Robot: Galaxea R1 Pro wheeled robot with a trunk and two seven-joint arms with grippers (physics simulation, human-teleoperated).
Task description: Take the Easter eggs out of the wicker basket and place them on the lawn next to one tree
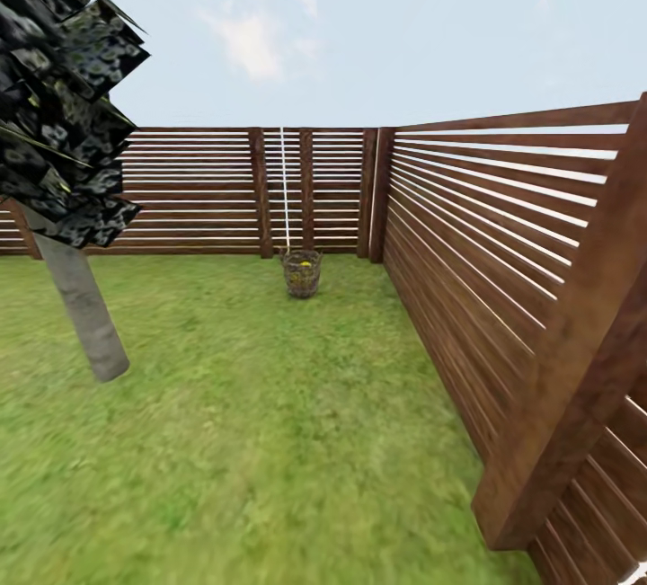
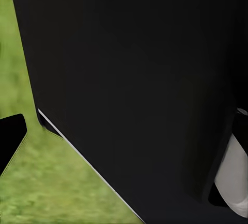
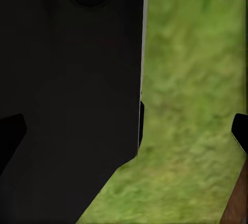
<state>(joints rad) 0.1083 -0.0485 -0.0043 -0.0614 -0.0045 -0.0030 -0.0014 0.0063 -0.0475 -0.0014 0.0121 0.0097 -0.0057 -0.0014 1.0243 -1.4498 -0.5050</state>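
Observation:
The wicker basket point(image 1: 302, 275) stands on the lawn point(image 1: 270, 423) far ahead, close to the fence corner. Yellow shows at its top, which I take for the Easter eggs point(image 1: 305, 261); they are too small to count. A tree point(image 1: 85, 306) with a thick grey trunk and dark foliage rises at the left, nearer to me than the basket. In the left wrist view, my left gripper point(image 2: 124, 141) hangs over grass beside the robot's black body, fingers wide apart. My right gripper point(image 3: 124, 136) is likewise open and empty, with a fingertip point(image 3: 240, 133) at each side of its view.
A brown slatted wooden fence point(image 1: 503, 279) runs along the right side and across the back, meeting in a corner just right of the basket. A thick fence post point(image 1: 575, 369) stands close on the right. Open grass stretches between me, the tree and the basket.

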